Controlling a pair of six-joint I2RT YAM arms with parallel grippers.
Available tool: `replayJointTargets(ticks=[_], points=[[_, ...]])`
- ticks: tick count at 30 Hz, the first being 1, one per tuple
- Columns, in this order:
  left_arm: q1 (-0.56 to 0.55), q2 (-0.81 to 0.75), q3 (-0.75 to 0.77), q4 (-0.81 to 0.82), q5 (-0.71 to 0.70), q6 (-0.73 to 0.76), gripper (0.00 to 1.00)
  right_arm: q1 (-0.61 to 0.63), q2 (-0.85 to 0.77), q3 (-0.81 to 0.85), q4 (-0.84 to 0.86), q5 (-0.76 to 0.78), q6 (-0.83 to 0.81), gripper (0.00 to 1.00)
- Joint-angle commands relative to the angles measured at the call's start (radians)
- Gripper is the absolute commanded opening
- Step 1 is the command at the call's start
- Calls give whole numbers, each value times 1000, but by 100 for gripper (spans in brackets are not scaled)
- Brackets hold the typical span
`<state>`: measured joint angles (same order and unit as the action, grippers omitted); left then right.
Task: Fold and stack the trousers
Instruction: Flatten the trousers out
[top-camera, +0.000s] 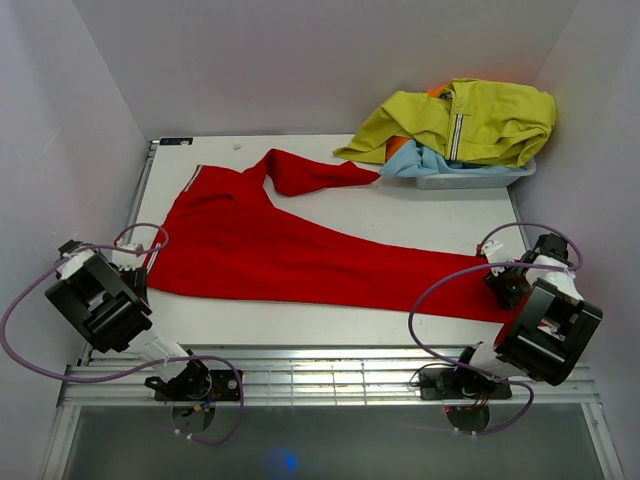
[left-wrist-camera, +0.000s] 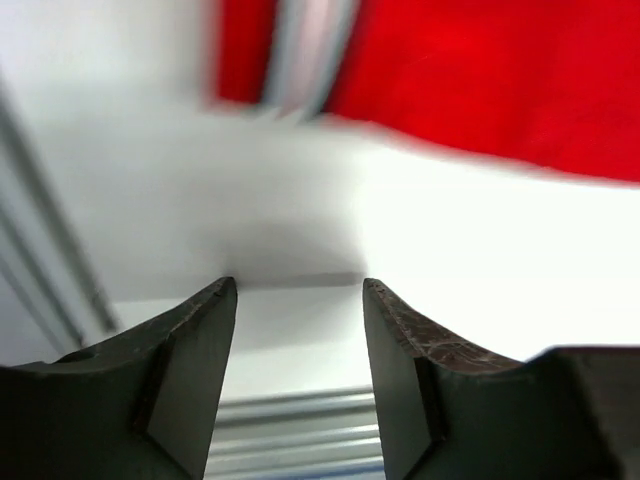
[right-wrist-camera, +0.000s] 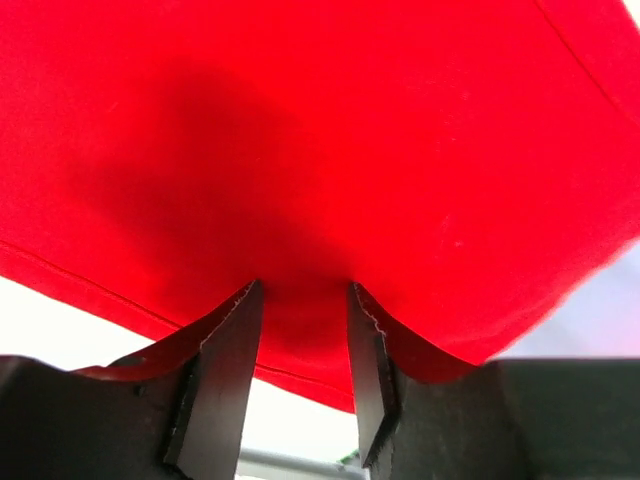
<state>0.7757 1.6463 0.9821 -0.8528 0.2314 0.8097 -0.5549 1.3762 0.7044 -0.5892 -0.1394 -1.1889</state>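
The red trousers (top-camera: 280, 250) lie spread flat across the white table (top-camera: 440, 215), waist at the left, one long leg reaching the right edge and the other bent toward the back. My left gripper (top-camera: 138, 262) hovers just off the waist's near-left corner. In the left wrist view it (left-wrist-camera: 300, 285) is open over bare table, with the trousers (left-wrist-camera: 480, 80) blurred beyond. My right gripper (top-camera: 503, 288) is at the leg's end. In the right wrist view its jaws (right-wrist-camera: 300, 288) stand apart, tips pressed against the trousers (right-wrist-camera: 320, 130) hem, with fabric showing in the gap.
A grey bin (top-camera: 470, 180) at the back right holds a yellow-green jacket (top-camera: 470, 120) and a light blue garment (top-camera: 415, 160). White walls close in on three sides. A metal rail (top-camera: 330, 375) runs along the near edge between the arm bases.
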Motion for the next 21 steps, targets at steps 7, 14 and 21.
replayJointTargets(ticks=[7,14,21], points=[[113,-8,251,-222,159,174,71,-2,-141,82,-256,-136,-215,57],[-153,-83,296,-135,264,-42,80,124,-73,185,-216,-178,49,53],[-312,85,283,35,148,-251,86,196,125,239,-169,-91,198,50]])
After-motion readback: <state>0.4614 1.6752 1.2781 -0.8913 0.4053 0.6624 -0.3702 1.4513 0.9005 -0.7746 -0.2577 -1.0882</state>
